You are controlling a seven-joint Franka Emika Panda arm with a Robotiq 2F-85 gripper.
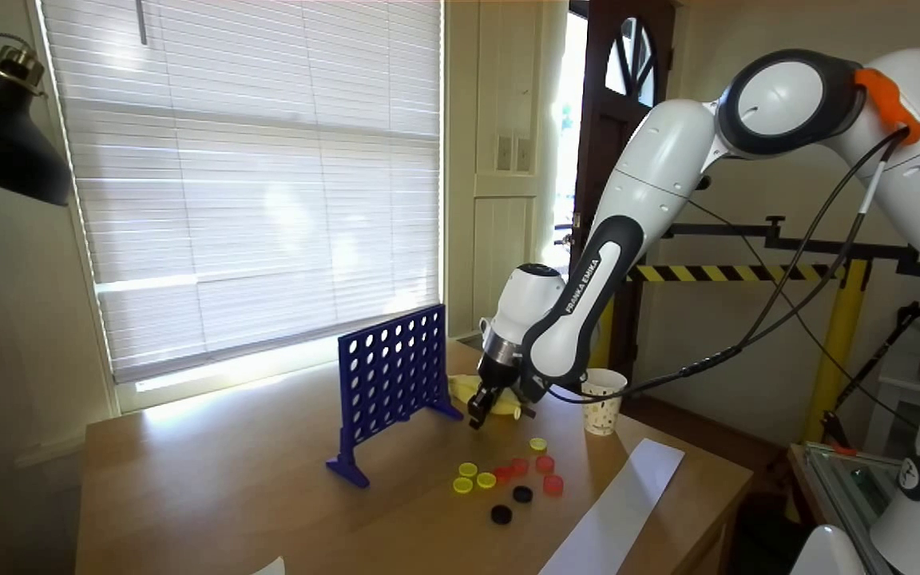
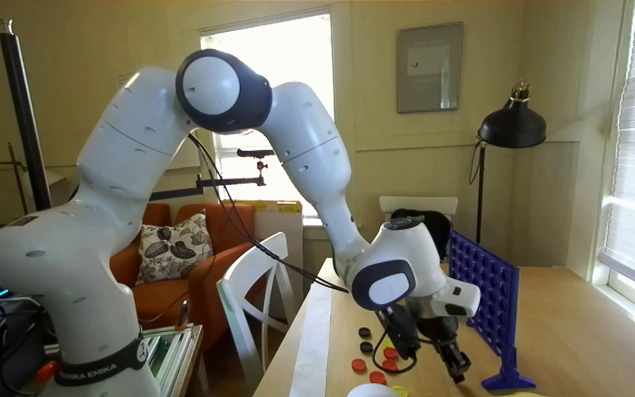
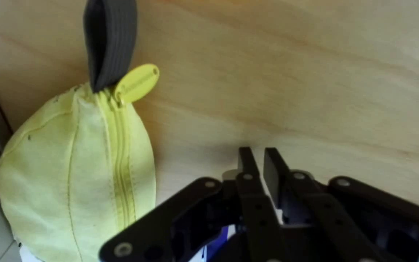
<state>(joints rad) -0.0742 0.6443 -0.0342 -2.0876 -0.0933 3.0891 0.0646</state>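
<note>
Four yellow discs (image 1: 468, 469), four red discs (image 1: 553, 485) and two black discs (image 1: 522, 494) lie loose on the table (image 1: 212, 479), in the lower middle of an exterior view. The rack (image 1: 393, 374) stands upright near the centre of that frame; light shows through many of its holes, and I can make out no disc in it. The gripper (image 3: 258, 153) has nothing in its grasp: in the wrist view the jaws stand close together, parted by a slim gap with only table showing between the tips. Judged from this, little looks done: no hold is made on anything, the discs are scattered, and whatever calls for a grasp is left to do. The pouch (image 3: 75, 174) is the thing nearest the jaws. It fills the left and lower left of the wrist view, its zip (image 3: 121, 160) on the side toward the jaws, its dark strap (image 3: 118, 40) reaching to the top edge and its tag (image 3: 136, 83) turned to the right. The tips sit a little below and right of centre, so the pouch lies to their left, not between them, with table showing in the space; how high the tips hang I cannot tell. In an exterior view the pouch shows just behind the gripper, partly hidden by it, with the rack to the left and the cup (image 1: 604, 403) to the right.
</note>
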